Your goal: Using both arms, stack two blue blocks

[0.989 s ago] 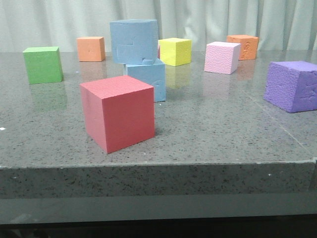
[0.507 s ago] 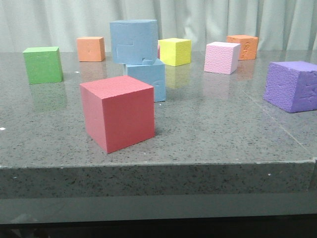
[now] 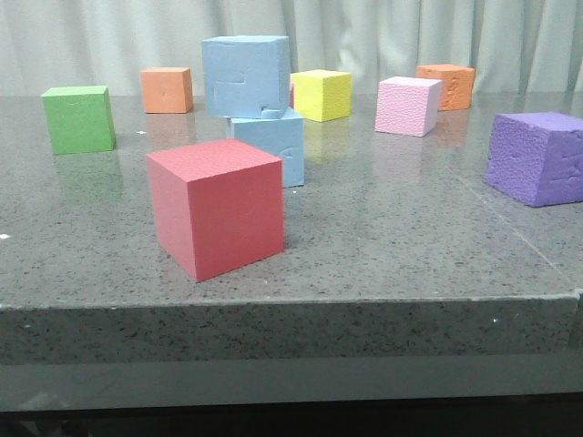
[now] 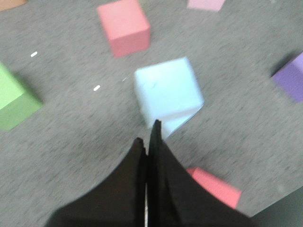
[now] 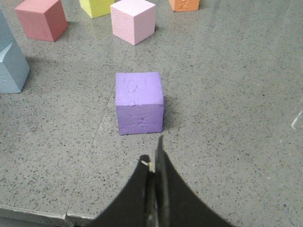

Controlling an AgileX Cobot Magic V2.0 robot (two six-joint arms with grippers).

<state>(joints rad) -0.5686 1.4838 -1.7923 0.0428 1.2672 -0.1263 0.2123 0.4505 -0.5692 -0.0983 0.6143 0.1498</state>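
The two blue blocks are sitting stacked toward the back of the grey counter (image 3: 383, 264): the upper blue block (image 3: 246, 76) is resting on the lower blue block (image 3: 273, 146), turned a little and overhanging it to the left. A red cube (image 3: 217, 207) is standing in front of the stack and hiding part of the lower block. A green cube (image 3: 79, 118) is lying off to the left, a yellow cube (image 3: 322, 95) and a pink cube (image 3: 408, 106) behind and to the right, and a purple cube (image 3: 537, 157) far right. The left claw (image 4: 149, 135) is hanging above the stack with its tips pressed together, gripping nothing. The right claw (image 5: 154, 153) is hovering near the purple cube, its tips likewise together and empty
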